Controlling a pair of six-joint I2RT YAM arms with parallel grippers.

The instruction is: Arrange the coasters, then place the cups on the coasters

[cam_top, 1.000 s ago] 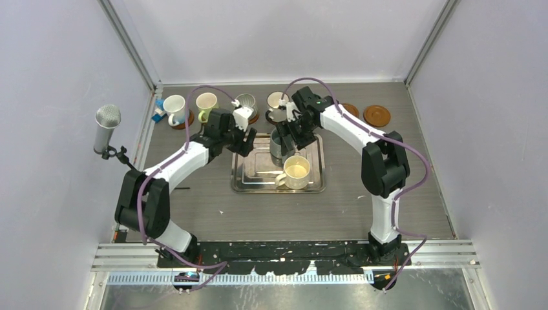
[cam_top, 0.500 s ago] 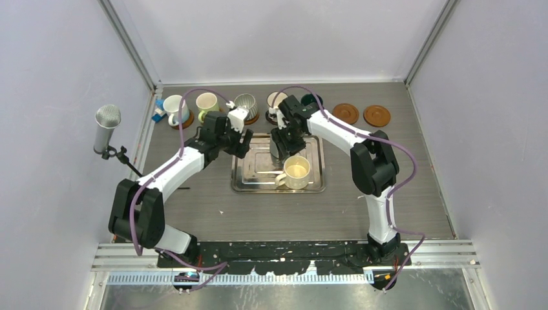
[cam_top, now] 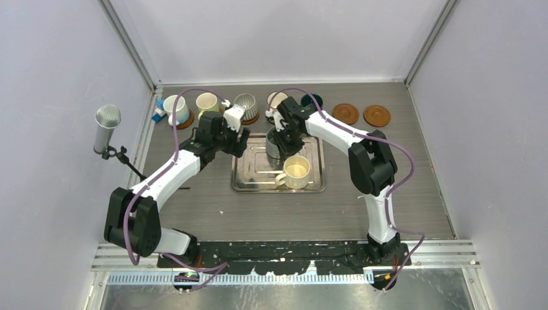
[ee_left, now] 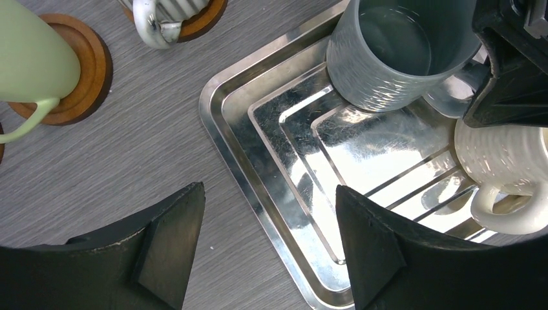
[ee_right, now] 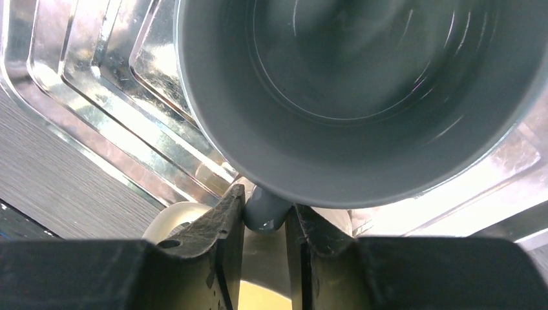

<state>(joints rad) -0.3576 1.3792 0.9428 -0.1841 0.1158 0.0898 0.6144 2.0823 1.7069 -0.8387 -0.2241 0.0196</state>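
Progress, judged past halfway: coasters [cam_top: 377, 115] laid in a row along the far edge, five cups [cam_top: 174, 106] seated on them (the dark one half hidden behind the right arm [cam_top: 336, 132]). Leaves the two right-end discs bare. Outstanding: grey-blue mug [ee_right: 362, 97] and cream mug [cam_top: 296, 172], both on the steel tray [ee_left: 213, 113]. Right gripper [ee_right: 265, 210] clenched on the grey-blue mug's handle; lift not evident. Left gripper [ee_left: 268, 194] spread wide, holding nothing, above the tray's left rim.
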